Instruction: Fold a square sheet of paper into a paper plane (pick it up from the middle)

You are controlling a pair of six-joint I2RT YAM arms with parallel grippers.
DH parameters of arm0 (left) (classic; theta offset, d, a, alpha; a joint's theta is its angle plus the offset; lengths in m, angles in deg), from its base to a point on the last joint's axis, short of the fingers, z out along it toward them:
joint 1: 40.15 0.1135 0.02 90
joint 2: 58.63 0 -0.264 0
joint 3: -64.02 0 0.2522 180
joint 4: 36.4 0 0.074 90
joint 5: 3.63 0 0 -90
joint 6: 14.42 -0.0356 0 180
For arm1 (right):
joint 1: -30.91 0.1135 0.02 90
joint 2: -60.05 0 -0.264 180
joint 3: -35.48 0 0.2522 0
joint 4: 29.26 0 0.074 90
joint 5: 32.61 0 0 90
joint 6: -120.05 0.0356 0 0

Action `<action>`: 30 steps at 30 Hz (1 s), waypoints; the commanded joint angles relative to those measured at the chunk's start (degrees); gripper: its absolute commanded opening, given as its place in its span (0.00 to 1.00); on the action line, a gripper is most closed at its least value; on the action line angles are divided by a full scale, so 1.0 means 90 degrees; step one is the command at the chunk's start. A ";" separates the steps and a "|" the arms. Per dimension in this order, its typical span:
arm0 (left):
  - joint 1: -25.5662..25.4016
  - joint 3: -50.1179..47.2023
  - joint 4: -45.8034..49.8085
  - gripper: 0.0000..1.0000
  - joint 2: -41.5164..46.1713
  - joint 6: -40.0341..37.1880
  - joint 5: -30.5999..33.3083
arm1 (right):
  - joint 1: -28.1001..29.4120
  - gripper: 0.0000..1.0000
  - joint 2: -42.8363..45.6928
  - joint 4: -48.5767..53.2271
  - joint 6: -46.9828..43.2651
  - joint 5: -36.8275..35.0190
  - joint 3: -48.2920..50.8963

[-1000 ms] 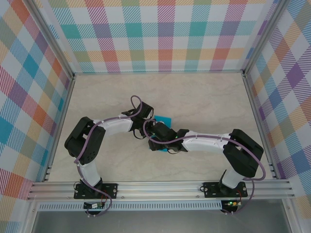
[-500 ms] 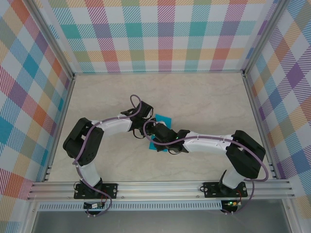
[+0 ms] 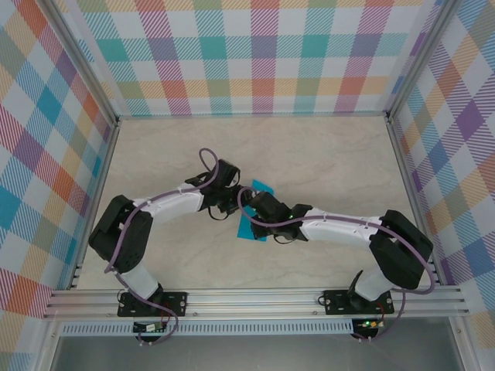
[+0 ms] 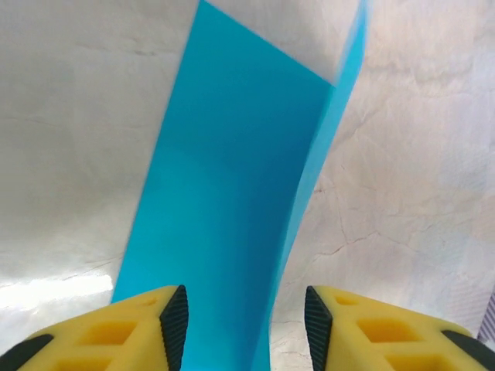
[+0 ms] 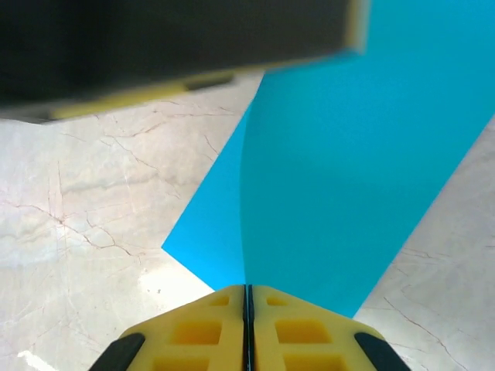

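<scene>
The square sheet of paper (image 3: 250, 229) is teal and lies creased in the middle of the table, under both grippers. In the left wrist view the paper (image 4: 232, 193) has one flap standing up along a crease. My left gripper (image 4: 241, 317) is open, and that raised flap passes between its jaws without being pinched. My right gripper (image 5: 247, 291) is shut on the paper (image 5: 348, 170), pinching a raised fold of it at the near edge. In the top view the left gripper (image 3: 230, 199) and right gripper (image 3: 259, 210) sit close together, tips almost meeting over the sheet.
The table (image 3: 325, 162) is pale marble-patterned, fenced by plaid walls and metal rails (image 3: 255, 297). The dark body of the left gripper (image 5: 155, 46) fills the top of the right wrist view, just above the paper.
The left gripper has opened and let go of the paper. The right gripper has shut on the paper's fold. The left arm has shifted slightly to the left, the right arm slightly to the right.
</scene>
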 commanded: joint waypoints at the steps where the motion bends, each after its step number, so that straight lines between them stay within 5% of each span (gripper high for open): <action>1: -0.0052 -0.0225 0.0427 0.47 0.0531 0.0155 0.0735 | -0.0610 0.10 0.0260 -0.0524 0.0034 0.1409 0.0366; 8: -0.0061 -0.0754 -0.0050 0.44 0.0930 0.0259 0.0521 | -0.1744 0.12 0.0112 -0.0791 -0.0074 0.2904 0.0643; 15: -0.0323 -0.1087 -0.0392 0.37 0.0903 0.0172 0.0021 | -0.2144 0.13 -0.0231 -0.0553 -0.0116 0.3132 0.0523; 30: -0.0978 -0.1163 -0.0422 0.23 0.0029 0.0300 0.0107 | -0.2144 0.16 -0.0607 -0.0114 -0.0140 0.2918 0.0131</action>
